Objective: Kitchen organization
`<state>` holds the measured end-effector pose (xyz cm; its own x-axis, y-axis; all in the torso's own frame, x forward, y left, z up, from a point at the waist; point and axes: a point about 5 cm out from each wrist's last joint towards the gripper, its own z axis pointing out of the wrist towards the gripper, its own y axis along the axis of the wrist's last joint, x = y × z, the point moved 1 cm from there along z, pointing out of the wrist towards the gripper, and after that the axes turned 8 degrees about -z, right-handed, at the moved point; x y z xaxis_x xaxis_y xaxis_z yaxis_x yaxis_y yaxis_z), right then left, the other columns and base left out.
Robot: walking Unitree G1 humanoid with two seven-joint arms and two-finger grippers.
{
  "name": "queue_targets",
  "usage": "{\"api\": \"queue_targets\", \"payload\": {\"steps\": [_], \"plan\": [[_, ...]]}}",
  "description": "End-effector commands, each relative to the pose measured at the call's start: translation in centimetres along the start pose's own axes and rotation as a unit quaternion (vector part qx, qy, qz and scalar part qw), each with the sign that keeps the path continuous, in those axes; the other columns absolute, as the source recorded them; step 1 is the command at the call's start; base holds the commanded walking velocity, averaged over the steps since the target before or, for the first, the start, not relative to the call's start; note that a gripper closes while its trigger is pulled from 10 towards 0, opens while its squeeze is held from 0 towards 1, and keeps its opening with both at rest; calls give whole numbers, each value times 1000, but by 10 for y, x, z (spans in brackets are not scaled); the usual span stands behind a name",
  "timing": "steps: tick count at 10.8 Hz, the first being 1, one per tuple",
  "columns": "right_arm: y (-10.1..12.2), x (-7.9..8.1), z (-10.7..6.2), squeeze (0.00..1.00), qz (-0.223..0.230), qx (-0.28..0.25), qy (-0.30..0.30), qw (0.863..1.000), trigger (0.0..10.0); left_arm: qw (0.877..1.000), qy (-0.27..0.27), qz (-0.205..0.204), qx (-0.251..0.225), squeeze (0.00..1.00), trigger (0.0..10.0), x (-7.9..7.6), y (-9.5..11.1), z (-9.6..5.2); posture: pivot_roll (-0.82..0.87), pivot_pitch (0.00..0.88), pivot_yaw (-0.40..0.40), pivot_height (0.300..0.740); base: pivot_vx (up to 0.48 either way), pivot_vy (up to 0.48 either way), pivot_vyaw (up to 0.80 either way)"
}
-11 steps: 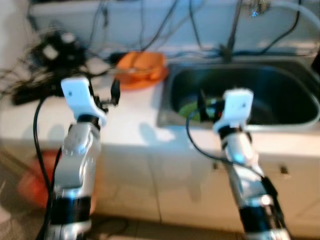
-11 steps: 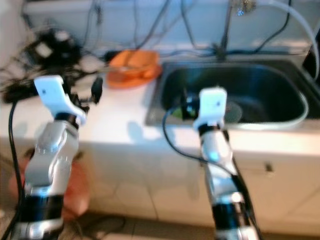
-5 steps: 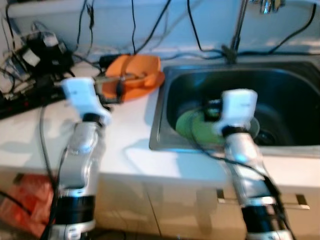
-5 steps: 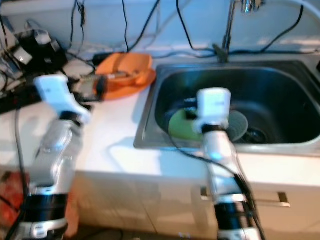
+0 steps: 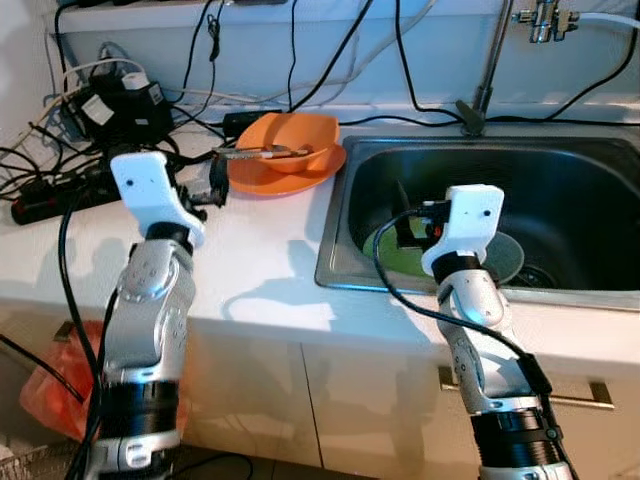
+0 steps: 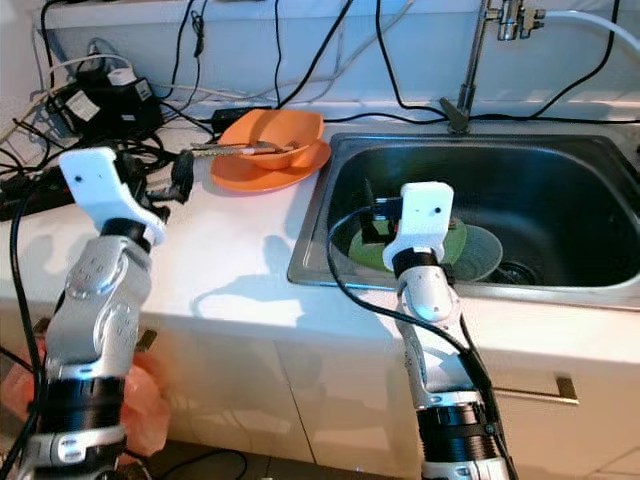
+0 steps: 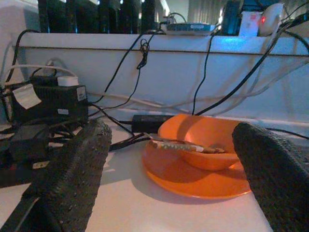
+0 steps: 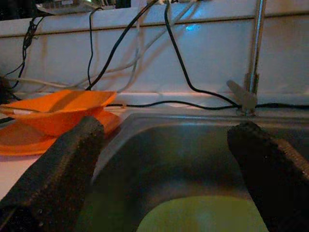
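With both the left claw [image 7: 169, 183] and the right claw [image 8: 164, 188] spread wide and empty, the green plate [image 8: 207, 215] in the sink [image 5: 560, 160] is best approached low, its rim taken squarely.

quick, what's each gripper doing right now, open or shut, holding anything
Left gripper: open, empty, over the counter facing the orange bowl.
Right gripper: open, empty, above the green plate in the sink.
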<state>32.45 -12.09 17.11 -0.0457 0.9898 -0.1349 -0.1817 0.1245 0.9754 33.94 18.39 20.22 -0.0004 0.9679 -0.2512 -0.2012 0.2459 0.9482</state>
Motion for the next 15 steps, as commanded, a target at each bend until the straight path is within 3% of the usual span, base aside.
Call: {"api": "queue_targets", "payload": {"steps": [1, 3, 5, 6, 8, 10, 13, 15], "plan": [[10, 2, 3, 0, 10, -15, 7, 1000, 10000, 1000, 16, -4, -1, 0, 10000, 7, 2, 3, 79, 0, 104, 740, 0, 0, 0], [14, 2, 2, 0, 14, -19, 6, 1000, 10000, 1000, 25, 0, 3, 0, 10000, 9, 4, 10, 77, 0, 101, 740, 0, 0, 0], [24, 7, -1, 0, 49, -28, 41, 998, 10000, 998, 50, -27, 41, 0, 10000, 11, -7, 24, 72, 31, 111, 740, 0, 0, 0], [25, 10, -6, 0, 85, -27, 59, 994, 10000, 997, 46, -22, 54, 0, 10000, 9, -10, 31, 67, 46, 116, 740, 0, 0, 0], [10, 6, -11, 0, 41, 22, 52, 998, 10000, 995, 35, -30, 83, 0, 10000, 8, -20, 36, 50, 67, 120, 740, 0, 0, 0], [9, 3, -17, 0, 4, 31, 63, 998, 10000, 993, 8, -39, 115, 0, 10000, 3, -33, 39, 36, 86, 112, 740, 0, 0, 0], [13, 1, -22, 0, -12, 32, 62, 997, 10000, 992, -7, -42, 120, 0, 10000, 1, -33, 46, 15, 116, 108, 740, 0, 0, 0], [11, 5, -31, 0, -3, 55, 94, 994, 10000, 989, -36, -46, 137, 0, 10000, -7, -36, 54, 6, 141, 110, 740, 0, 0, 0]]}}
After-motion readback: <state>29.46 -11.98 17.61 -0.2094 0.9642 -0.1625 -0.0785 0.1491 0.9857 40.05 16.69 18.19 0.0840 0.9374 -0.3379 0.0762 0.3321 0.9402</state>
